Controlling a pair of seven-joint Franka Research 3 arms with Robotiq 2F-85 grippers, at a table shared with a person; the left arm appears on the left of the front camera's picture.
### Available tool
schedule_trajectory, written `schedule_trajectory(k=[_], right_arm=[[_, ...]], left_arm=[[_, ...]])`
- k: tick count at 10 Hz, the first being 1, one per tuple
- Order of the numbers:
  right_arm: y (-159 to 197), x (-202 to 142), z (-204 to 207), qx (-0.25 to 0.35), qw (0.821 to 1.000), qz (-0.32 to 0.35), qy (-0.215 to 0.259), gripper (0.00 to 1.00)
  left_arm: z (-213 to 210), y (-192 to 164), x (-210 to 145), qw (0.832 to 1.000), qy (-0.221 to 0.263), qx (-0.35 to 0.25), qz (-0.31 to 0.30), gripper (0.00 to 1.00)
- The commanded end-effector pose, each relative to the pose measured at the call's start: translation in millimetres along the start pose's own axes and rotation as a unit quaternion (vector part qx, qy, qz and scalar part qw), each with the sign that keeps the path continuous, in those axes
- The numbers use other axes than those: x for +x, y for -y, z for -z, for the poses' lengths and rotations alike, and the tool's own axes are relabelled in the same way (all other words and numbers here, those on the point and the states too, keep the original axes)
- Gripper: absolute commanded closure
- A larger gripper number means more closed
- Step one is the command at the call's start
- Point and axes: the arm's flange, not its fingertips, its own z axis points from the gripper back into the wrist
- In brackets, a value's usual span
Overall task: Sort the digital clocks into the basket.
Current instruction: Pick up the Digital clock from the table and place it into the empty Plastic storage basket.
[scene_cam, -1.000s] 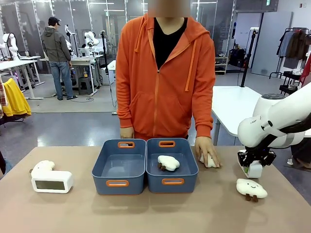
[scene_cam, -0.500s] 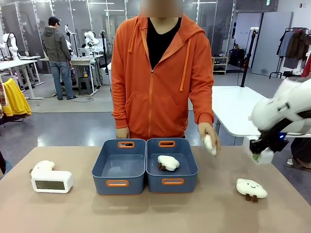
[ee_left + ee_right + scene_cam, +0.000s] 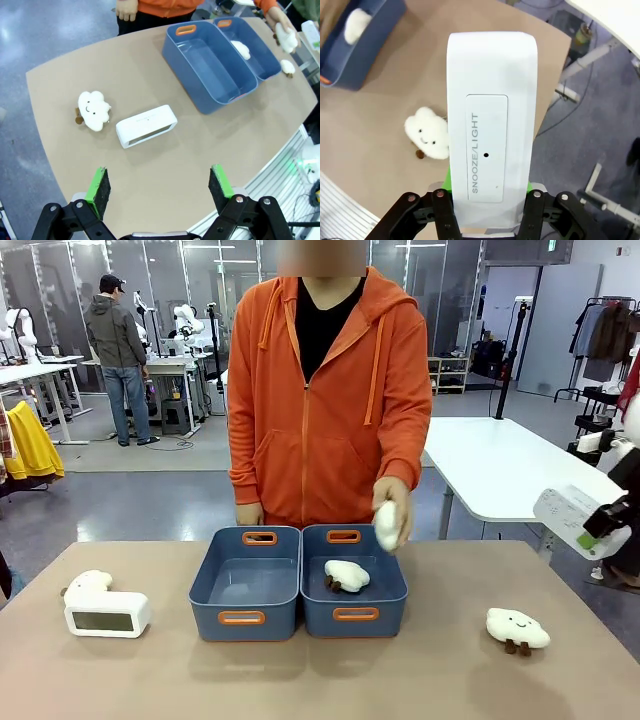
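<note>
One white digital clock (image 3: 566, 517) hangs high off the table's right edge, with my right gripper (image 3: 598, 526) shut on it. The right wrist view shows this clock (image 3: 490, 120) upright between the green pads of that gripper (image 3: 489, 186), its SNOOZE/LIGHT side facing the camera. Another digital clock (image 3: 107, 615) lies at the table's left; in the left wrist view this clock (image 3: 146, 126) is below and ahead of my open left gripper (image 3: 160, 187). Two slate-blue baskets stand side by side at the middle: the left basket (image 3: 212, 585) is empty, the right basket (image 3: 390, 585) holds a cloud plush (image 3: 346, 575).
The person's hand holds a white plush (image 3: 388, 523) over the right basket's far rim. A cloud plush (image 3: 516, 628) lies on the table's right side, another (image 3: 88, 583) just behind the left clock. A second white table (image 3: 500, 465) stands behind at the right.
My right gripper has risen from the table and swung right and up with the clock. The person's hand lifted a plush from beside the right basket and carried it over that basket.
</note>
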Motion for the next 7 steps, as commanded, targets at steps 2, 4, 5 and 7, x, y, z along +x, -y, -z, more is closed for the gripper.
schedule_trajectory(k=[2,4,5,7], right_arm=[[5,-28,-10,0.031,0.998,0.006,0.048,1.00],[11,-41,-22,0.041,0.997,0.019,0.066,1.00],[19,-47,-30,0.055,0.995,0.033,0.078,1.00],[21,-53,-40,0.061,0.994,0.037,0.088,1.00]], left_arm=[[-3,-1,1,1.000,-0.008,-0.002,0.006,0.00],[-3,-1,1,1.000,-0.008,-0.002,0.006,0.00],[-3,-1,1,1.000,-0.008,-0.002,0.006,0.00],[-3,-1,1,1.000,-0.008,-0.002,0.006,0.00]])
